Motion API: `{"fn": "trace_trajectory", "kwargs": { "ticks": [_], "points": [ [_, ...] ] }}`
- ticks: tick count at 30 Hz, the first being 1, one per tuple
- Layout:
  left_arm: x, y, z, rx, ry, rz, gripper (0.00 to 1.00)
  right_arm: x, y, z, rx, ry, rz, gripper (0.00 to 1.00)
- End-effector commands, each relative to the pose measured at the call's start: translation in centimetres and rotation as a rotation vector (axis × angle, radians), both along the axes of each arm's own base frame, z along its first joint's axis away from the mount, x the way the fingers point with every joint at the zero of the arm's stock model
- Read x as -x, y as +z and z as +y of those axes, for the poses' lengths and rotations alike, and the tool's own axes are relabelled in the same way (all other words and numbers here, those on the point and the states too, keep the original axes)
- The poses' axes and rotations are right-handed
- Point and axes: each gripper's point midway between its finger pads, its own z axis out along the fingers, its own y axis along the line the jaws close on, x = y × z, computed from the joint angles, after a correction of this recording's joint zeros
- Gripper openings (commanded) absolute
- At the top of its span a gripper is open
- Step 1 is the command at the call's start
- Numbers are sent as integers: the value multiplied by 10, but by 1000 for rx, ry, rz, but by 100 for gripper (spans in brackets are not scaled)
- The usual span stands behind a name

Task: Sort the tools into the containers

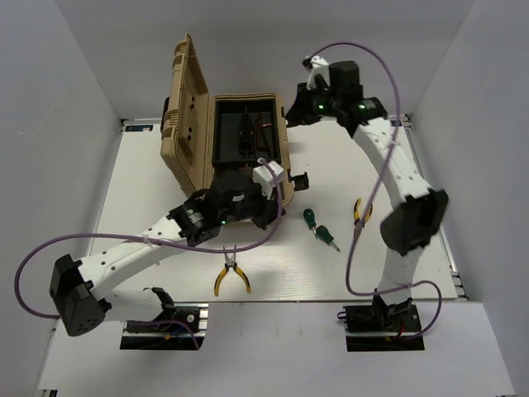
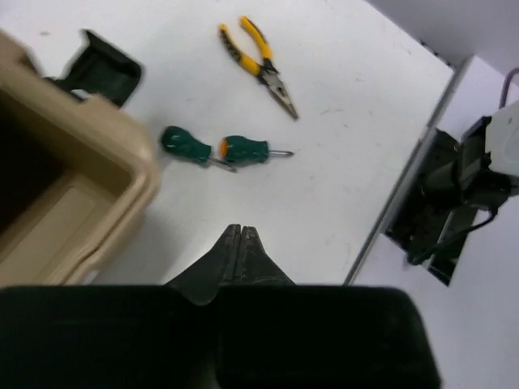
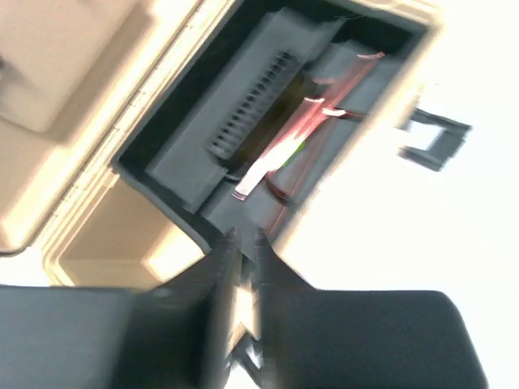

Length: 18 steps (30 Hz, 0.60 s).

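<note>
The left arm (image 1: pixel 140 244) reaches out high. The left gripper (image 2: pixel 242 237) is pinched shut on nothing. The tan toolbox (image 2: pixel 122 166) sits at its left, two green screwdrivers (image 2: pixel 186 143) just ahead, and yellow pliers (image 2: pixel 261 68) lie beyond. The right arm (image 1: pixel 397 165) stretches high. The right gripper (image 3: pixel 245 237) is slightly parted and empty above the black tray (image 3: pixel 243 121).
</note>
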Motion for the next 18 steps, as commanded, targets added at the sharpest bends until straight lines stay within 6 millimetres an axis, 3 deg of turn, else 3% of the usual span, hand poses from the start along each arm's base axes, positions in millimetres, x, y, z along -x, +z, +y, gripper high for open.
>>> {"fn": "trace_trajectory", "kwargs": {
  "ticks": [1, 2, 3, 4, 5, 6, 7, 8, 10, 11, 12, 13, 15, 18],
  "points": [
    [16, 12, -32, 59, -63, 25, 0, 16, 35, -75, 174, -232, -132, 10],
    [16, -1, -43, 37, -66, 49, 0, 10, 30, -108, 244, -344, -136, 3],
    [19, -11, -49, 20, -61, 73, 0, 19, -11, -136, 374, -424, -40, 0],
    [21, -16, -57, 16, -57, 87, 0, 32, -7, -151, 391, -452, -31, 0],
    [28, -33, -71, -18, -51, 117, 0, 38, -27, -177, 462, -515, 24, 0],
    [28, -34, -79, -20, -36, 121, 0, 58, -42, -199, 512, -532, 111, 0],
    [27, -44, -82, -57, -7, 115, 6, 80, -74, -212, 561, -528, 203, 0],
    [36, -52, -90, -81, -4, 131, 25, 91, -86, -223, 573, -538, 249, 0],
    [37, -74, -103, -154, 24, 124, 56, 131, -118, -237, 584, -466, 309, 17],
    [32, -75, -108, -158, 46, 126, 74, 139, -113, -235, 565, -417, 253, 28],
    [30, -79, -111, -169, 79, 118, 83, 159, -141, -237, 560, -373, 325, 57],
    [25, -94, -114, -199, 104, 126, 90, 165, -132, -235, 531, -366, 276, 62],
    [14, -103, -113, -211, 177, 124, 92, 178, -144, -240, 522, -364, 311, 62],
    [1, -120, -115, -204, 260, 153, 94, 194, -159, -241, 498, -355, 364, 51]
  ]
}}
